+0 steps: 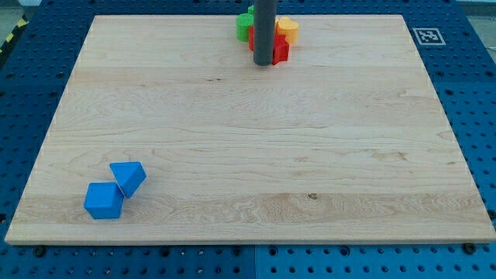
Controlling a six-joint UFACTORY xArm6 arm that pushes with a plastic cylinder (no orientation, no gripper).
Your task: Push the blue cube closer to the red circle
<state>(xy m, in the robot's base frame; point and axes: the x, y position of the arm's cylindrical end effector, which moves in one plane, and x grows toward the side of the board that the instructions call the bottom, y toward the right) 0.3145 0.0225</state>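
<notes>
The blue cube (104, 201) sits near the board's bottom left corner, touching a blue triangular block (129, 177) just above and to its right. My rod comes down from the view's top and my tip (263, 63) rests near the board's top edge. A cluster of blocks lies right behind the rod: a red block (280, 51), partly hidden, a green block (245, 26) and an orange block (288, 29). I cannot make out the red block's shape. My tip is far from the blue cube, up and to the right.
The wooden board (248, 132) lies on a blue pegboard table. A black-and-white marker tag (425, 36) sits just off the board's top right corner.
</notes>
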